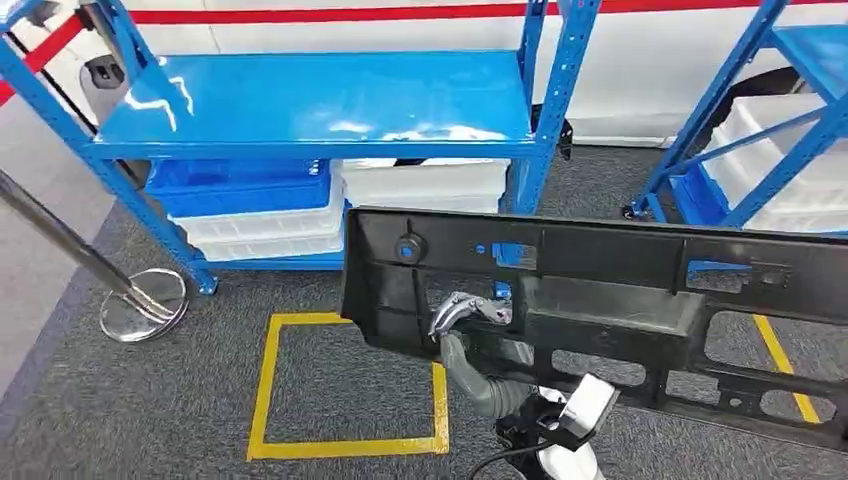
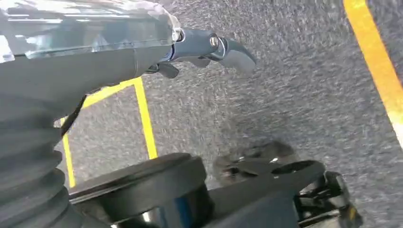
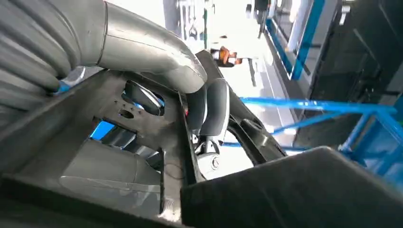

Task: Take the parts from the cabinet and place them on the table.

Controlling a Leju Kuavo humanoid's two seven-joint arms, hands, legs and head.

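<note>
The right hand [image 1: 470, 312] grips a long black panel [image 1: 620, 300], fingers hooked through an opening near its left end; the right wrist view shows the fingers [image 3: 214, 114] wrapped over an inner rib of the panel [image 3: 142, 123]. The panel is held up off the grey carpet, slanting down to the right, in front of the blue rack [image 1: 320, 100]. White and blue bins [image 1: 250, 215] sit under the rack's bare shelf. A yellow taped square [image 1: 350, 385] lies on the floor below the panel's left end. The left hand [image 2: 204, 50] hangs over the carpet with fingers loosely apart, holding nothing. A chrome stand [image 1: 145, 305] is at the left.
</note>
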